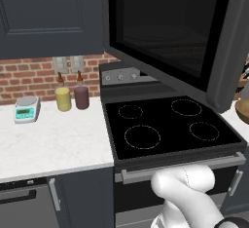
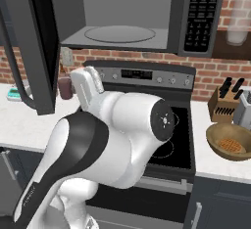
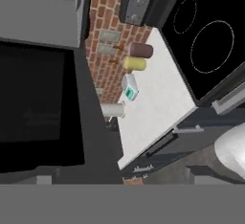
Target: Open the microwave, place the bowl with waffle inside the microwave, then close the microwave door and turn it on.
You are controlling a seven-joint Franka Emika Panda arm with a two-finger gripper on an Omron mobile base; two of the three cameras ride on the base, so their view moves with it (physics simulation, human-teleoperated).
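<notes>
Step 1 of 4 looks done: the microwave door [image 2: 29,42] stands open, the fingers are apart and empty, and the bowl [image 2: 230,142] with waffle waits on the desk [image 2: 215,167] right of the stove [image 2: 179,125].

One dark grey wall-mounted microwave [image 2: 147,17], one tan wooden bowl [image 2: 230,142], two capped bottles, yellow [image 1: 62,97] and maroon [image 1: 81,95], one small digital scale [image 1: 26,109].
</notes>
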